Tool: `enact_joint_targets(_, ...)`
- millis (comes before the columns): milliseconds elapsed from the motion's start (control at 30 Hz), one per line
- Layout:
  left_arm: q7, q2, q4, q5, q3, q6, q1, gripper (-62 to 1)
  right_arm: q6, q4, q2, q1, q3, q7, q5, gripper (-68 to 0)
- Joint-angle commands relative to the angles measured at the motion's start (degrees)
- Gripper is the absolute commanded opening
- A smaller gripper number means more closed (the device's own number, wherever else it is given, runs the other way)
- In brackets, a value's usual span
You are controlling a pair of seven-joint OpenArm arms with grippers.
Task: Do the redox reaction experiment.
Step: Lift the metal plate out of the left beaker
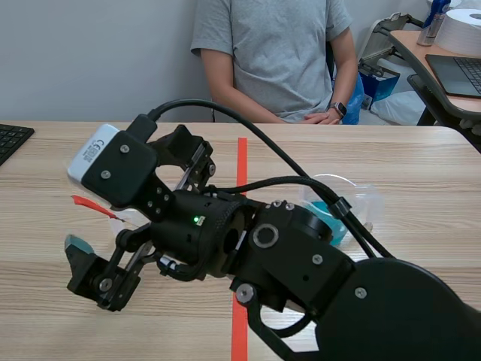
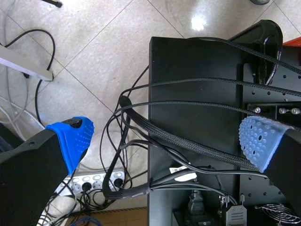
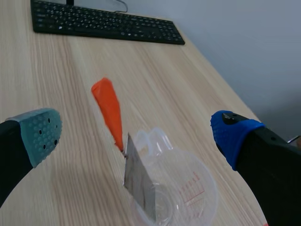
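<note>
Starting at the left, the left gripper (image 2: 165,139) hangs off the table over a tiled floor. Its blue-padded fingers are spread wide with nothing between them, and only a black equipment stand (image 2: 197,94) and loose cables (image 2: 117,155) lie beneath, so it is nowhere near the work. A black keyboard (image 3: 103,23) lies at the far left of the pale wooden table (image 1: 421,173).

Next comes the right gripper (image 3: 135,134), whose arm enters from the right and lies across the middle. Its fingers are parted and hold nothing. Just ahead of and below them, in line with the gap, stands a clear plastic measuring cup (image 3: 188,188). A flat grey metal blade (image 3: 140,183) rests in it, and its orange handle (image 3: 108,108) leans out over the rim, away from the gripper and towards the keyboard. That long axis runs roughly along the gripper's line of approach, so a grasp probably means straddling the blade across its width.

Further right, past the arm, sits a clear plastic container of blue liquid (image 1: 364,201), likely the blade's destination. A person (image 1: 278,53) sits across the table.
</note>
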Motion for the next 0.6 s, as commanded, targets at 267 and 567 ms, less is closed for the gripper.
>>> enact_joint_targets(267, -0.72, -0.04, 0.63, -0.33, -0.37, -0.09, 1.07, 1.4, -6.14, 1.16, -1.70, 0.83, 0.76, 0.68, -1.51, 0.4)
enact_joint_targets(567, -0.72, -0.04, 0.63, -0.33, -0.37, -0.09, 1.07, 1.4, -9.44, 1.16, -1.68, 0.81, 0.92, -0.57, -1.88, -4.7)
